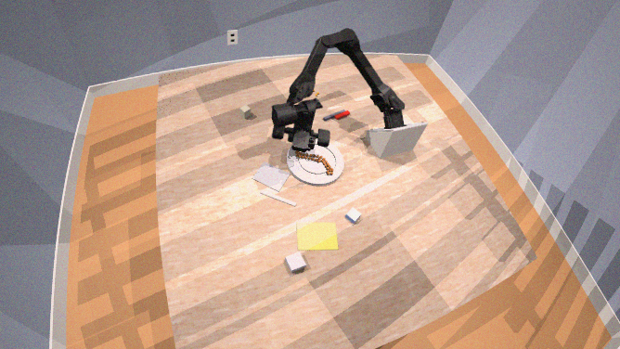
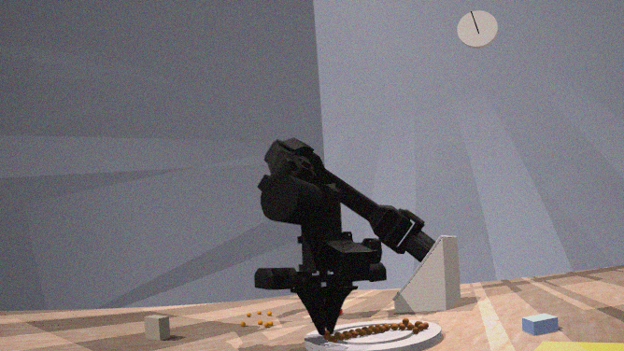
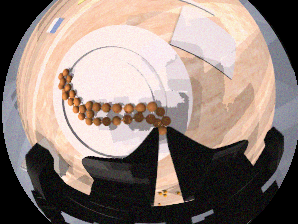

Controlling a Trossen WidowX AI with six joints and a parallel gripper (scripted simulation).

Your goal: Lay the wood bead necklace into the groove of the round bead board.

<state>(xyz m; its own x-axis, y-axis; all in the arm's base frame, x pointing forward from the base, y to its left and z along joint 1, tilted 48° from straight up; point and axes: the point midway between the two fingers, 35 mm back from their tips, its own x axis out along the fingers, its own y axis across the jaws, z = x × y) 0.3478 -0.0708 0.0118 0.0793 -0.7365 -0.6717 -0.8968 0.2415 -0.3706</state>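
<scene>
My tool (image 2: 325, 329) is pinched shut on one end of the wood bead necklace (image 1: 318, 161), which trails away across the round bead board (image 1: 335, 173), doubled, not following its groove.

Matt wooden necklace (image 3: 113, 113); smooth white board (image 1: 335, 171).

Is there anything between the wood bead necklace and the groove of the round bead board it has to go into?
Nothing visible. The necklace already lies doubled across the bead board, with the gripper shut on its end at the board's edge. The loose beads and the grey cube sit off the board.
</scene>
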